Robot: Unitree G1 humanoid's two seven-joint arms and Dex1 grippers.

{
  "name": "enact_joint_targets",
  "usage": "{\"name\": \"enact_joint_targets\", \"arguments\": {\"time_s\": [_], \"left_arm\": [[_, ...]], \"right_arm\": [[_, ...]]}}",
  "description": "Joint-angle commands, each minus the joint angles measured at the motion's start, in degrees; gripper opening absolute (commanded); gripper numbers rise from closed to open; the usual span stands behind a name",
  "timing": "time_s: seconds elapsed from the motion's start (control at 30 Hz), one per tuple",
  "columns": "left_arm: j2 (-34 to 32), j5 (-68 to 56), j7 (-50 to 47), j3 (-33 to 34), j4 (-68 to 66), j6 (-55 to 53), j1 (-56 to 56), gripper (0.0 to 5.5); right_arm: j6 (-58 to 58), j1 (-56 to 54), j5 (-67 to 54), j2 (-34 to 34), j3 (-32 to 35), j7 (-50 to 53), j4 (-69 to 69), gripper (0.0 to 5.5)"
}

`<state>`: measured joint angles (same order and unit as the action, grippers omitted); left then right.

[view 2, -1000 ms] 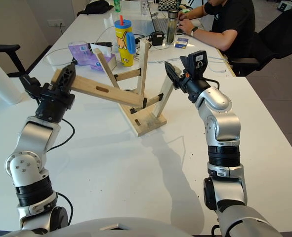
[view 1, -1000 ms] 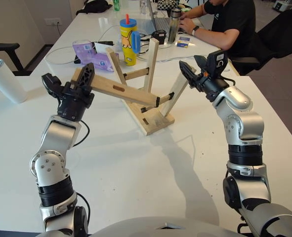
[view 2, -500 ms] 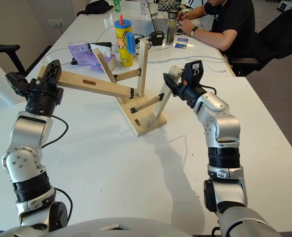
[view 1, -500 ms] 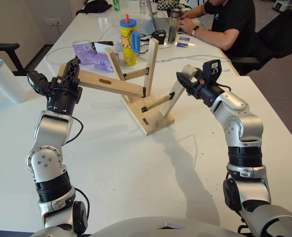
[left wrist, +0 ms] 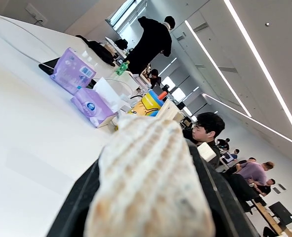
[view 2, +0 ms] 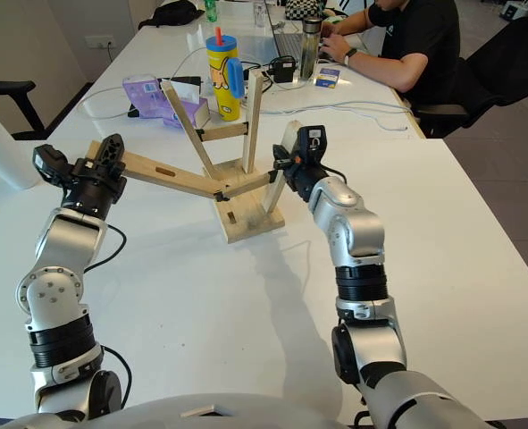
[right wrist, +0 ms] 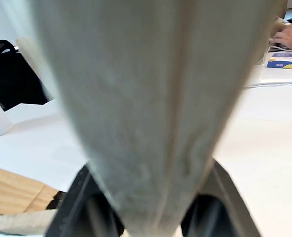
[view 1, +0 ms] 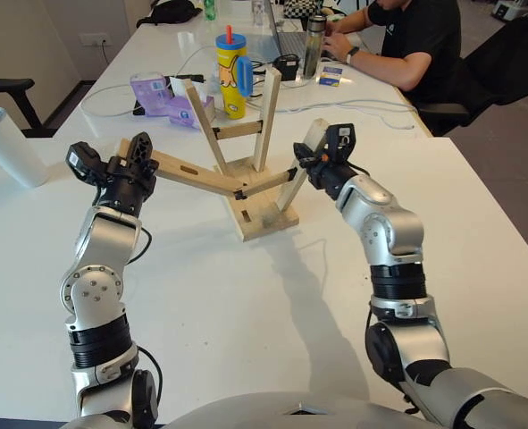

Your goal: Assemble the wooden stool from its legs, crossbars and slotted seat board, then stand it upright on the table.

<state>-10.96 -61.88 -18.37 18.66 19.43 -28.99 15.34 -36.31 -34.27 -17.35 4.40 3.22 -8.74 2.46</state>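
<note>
The stool stands upside down, its slotted seat board [view 1: 262, 216] flat on the white table [view 1: 246, 313]. Two legs [view 1: 205, 125] [view 1: 269, 112] rise from it, joined by a crossbar [view 1: 237, 130]. My left gripper [view 1: 113, 156] is shut on the outer end of a third leg [view 1: 196, 174], which slants low toward the board. In the left wrist view that leg end [left wrist: 146, 182] sits between my black fingers [left wrist: 79, 202]. My right gripper [view 1: 312, 165] is shut on the fourth leg [view 1: 301, 170], shown close up as the pale leg [right wrist: 146, 98]. A second crossbar [view 1: 269, 183] is joined only to the right-held leg.
Behind the stool stand a yellow cup [view 1: 232, 76], purple tissue packs [view 1: 161, 94], cables and a dark bottle [view 1: 314, 45]. A white tumbler [view 1: 9, 147] is at the far left. A person works at a laptop across the table. Bare tabletop lies in front of the stool.
My left gripper swung out and came back lower, dropping its leg's inner end toward the board. My right gripper moved in toward the stool, bringing its leg more upright. The seat board slid slightly left.
</note>
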Motion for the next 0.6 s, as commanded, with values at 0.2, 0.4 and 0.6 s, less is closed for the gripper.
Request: {"name": "enact_joint_targets", "arguments": {"time_s": [0.2,0.4,0.6], "left_arm": [[1.29,3.72,1.37,-0.47,-1.46,-1.68,-2.6,1.01],[3.25,3.83,0.41,-0.29,-0.17,-1.55,-1.34,1.01],[6.96,8.96,-3.71,-2.79,-1.78,-1.32,-0.32,1.01]], "right_arm": [[1.57,1.16,1.33,-0.95,1.38,3.17,-1.24,1.02],[1.65,2.15,1.75,-1.76,1.11,4.49,-2.09,1.02],[4.3,3.51,3.13,-4.36,1.52,8.66,-3.59,1.02]]}}
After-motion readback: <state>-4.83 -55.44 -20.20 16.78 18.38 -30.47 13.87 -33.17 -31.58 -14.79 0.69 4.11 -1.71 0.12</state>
